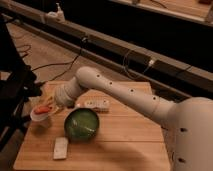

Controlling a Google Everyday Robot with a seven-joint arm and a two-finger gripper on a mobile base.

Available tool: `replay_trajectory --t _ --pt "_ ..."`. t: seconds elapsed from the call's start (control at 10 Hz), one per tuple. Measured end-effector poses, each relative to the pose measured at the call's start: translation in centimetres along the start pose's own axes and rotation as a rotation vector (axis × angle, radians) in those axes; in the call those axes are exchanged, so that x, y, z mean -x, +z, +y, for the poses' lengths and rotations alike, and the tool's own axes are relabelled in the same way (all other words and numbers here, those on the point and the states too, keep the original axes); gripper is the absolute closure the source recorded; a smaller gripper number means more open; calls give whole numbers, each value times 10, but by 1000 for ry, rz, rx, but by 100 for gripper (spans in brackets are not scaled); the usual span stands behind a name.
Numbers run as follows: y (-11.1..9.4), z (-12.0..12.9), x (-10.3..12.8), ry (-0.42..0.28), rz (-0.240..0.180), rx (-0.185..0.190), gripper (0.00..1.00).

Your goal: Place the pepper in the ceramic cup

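The small red-orange pepper (42,109) is at the mouth of the white ceramic cup (41,117), which stands at the left edge of the wooden table (125,145). My gripper (48,106) is right over the cup, at the pepper, at the end of the white arm (110,90) that reaches in from the right. Whether the pepper is still held or rests in the cup I cannot tell.
A round green bowl (81,124) lies right of the cup. A flat white rectangular block (60,147) lies near the front left. A white power strip (95,104) lies behind the bowl. A black chair (12,95) stands left of the table. Cables run on the floor behind.
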Motion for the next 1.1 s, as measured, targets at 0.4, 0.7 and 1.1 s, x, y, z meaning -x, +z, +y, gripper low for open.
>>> replay_trajectory --t 0.4,0.7,1.1 --pt "0 0 1 -3 -3 1 100" --pt "11 -11 5 -1 -26 -14 100" --pt "43 -30 12 10 -101 -52 100"
